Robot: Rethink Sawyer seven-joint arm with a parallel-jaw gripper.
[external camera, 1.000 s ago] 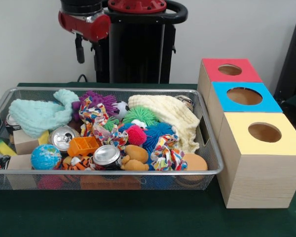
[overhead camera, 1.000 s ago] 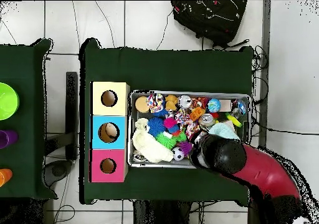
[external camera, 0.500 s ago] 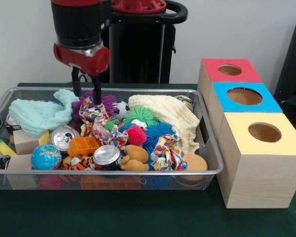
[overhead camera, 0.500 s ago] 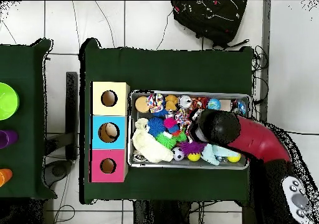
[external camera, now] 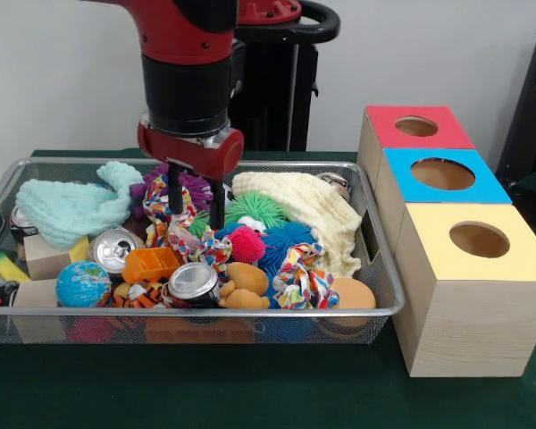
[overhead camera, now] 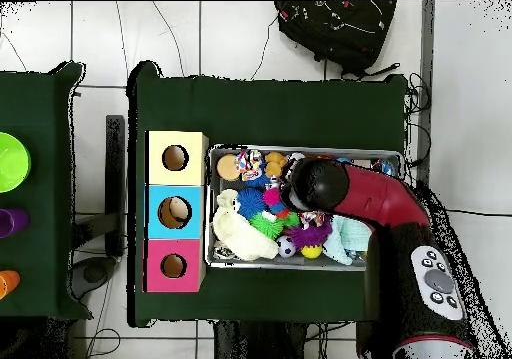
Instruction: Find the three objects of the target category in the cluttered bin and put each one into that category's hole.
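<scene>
We're looking at the wire bin [external camera: 375, 308] on the green worktop [external camera: 277, 393], packed with toys and cloths. The gripper [external camera: 196, 207] hangs over the middle of the bin, its two dark fingers [external camera: 217, 204] pointing straight down with the jaws apart, a clear gap between them and nothing held. The tips sit right at the colourful knotted rope toy [external camera: 170, 210], beside the green spiky ball [external camera: 253, 208] and just in front of the purple spiky ball [external camera: 196, 184].

To the left we see a mint cloth [external camera: 71, 207]. To the right a cream cloth [external camera: 308, 214] drapes toward the bin's right wall. Nearer us lie two drink cans [external camera: 194, 282], an orange tray-like piece [external camera: 150, 264], a small globe ball [external camera: 82, 284], a pink spiky ball [external camera: 247, 244] and a blue spiky ball [external camera: 286, 243].

Right of the bin stand three wooden boxes, each with a round hole on top: the yellow-topped box [external camera: 473, 241] nearest, the blue-topped box [external camera: 442, 175] behind it, the red-topped box [external camera: 416, 127] farthest.

From overhead, the red arm [overhead camera: 385, 200] reaches across the bin.
</scene>
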